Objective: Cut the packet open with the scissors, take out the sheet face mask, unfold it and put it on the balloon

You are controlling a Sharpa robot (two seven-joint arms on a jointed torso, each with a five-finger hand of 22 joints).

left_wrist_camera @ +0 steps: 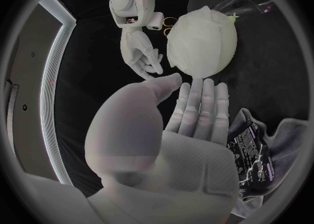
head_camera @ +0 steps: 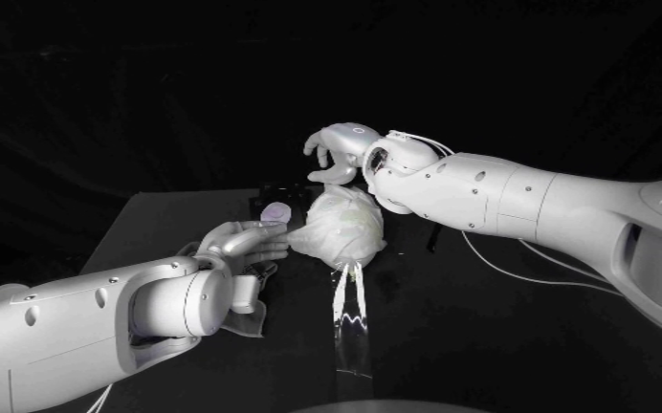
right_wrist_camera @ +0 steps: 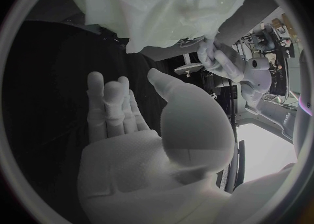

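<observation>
Sheet face mask (head_camera: 341,229) lies draped over the balloon (left_wrist_camera: 219,51), which sits on the table (head_camera: 483,336) between the two arms. The draping step is judged largely done; smoothing or seating the mask may remain.

Left robot hand (head_camera: 252,241): wide, fingers straight and apart, holding nothing. Its fingertips point at the balloon from the robot's left side and lie just beside the mask. Contact cannot be confirmed.

Right robot hand (head_camera: 338,150): fingers apart, holding nothing. It hovers over the far, upper side of the balloon, close to the mask.

Governing relation: the balloon lies directly ahead of the left fingertips and below the right palm. The left robot hand is judged slightly nearer. The balloon is roundish, so its long axis cannot be told.

Packet (left_wrist_camera: 251,150): dark, printed, lying flat on the table beside the left wrist. Its inside is hidden. It is judged empty, as the mask is out.
</observation>
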